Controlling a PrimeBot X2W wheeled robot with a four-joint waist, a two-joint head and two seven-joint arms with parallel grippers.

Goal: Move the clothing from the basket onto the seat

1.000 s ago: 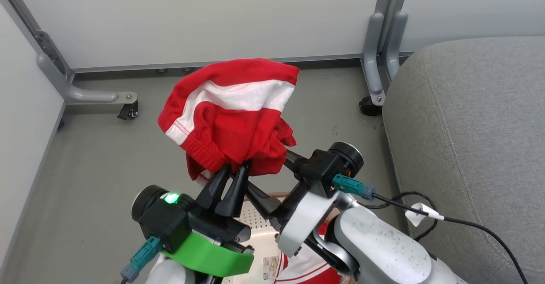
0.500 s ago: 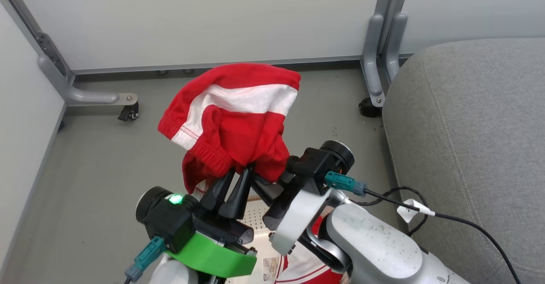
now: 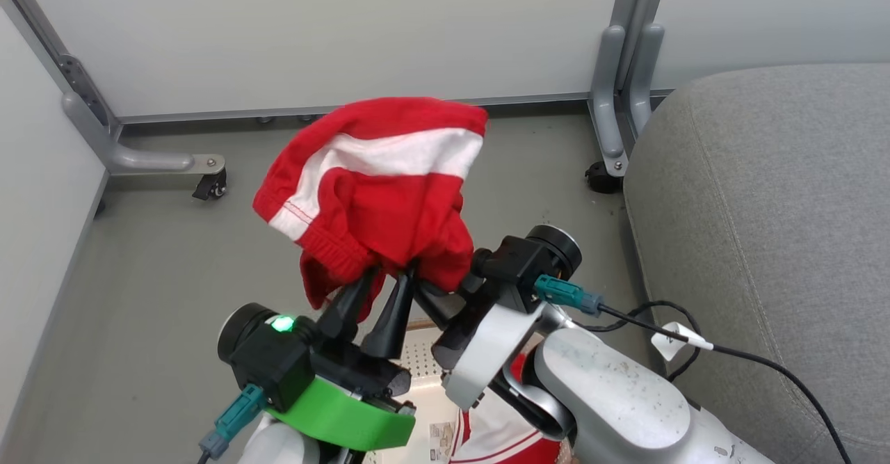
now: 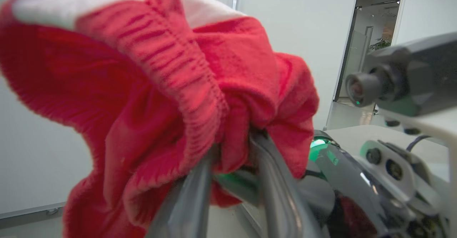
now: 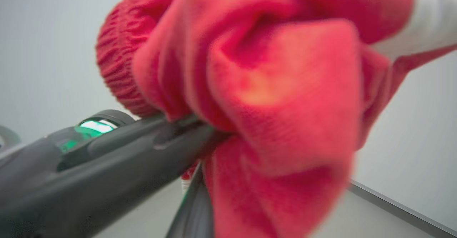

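Observation:
One piece of the clothing (image 3: pixel 375 193), red with a white band, hangs bunched in the air over the floor, left of the grey seat (image 3: pixel 765 241). My left gripper (image 3: pixel 389 276) is opening to let go of its lower folds, and the left wrist view has red cloth (image 4: pixel 171 88) wedged between the two fingers (image 4: pixel 275 181). My right gripper (image 3: pixel 445 286) is shut on the same bunch from the right, and the fabric (image 5: pixel 278 88) presses against its fingers (image 5: pixel 192 209). A strip of the perforated basket (image 3: pixel 417 360) shows between my arms, with another red and white garment (image 3: pixel 500 429) in it.
Grey partition legs on castors stand at the back left (image 3: pixel 208 172) and beside the seat's corner (image 3: pixel 605 165). White wall panels close off the back and left. A black cable with a white tag (image 3: pixel 678 339) trails from my right wrist over the grey seat.
The right gripper went from open around the garment to shut on it. The left fingers have spread slightly. The garment has hardly moved.

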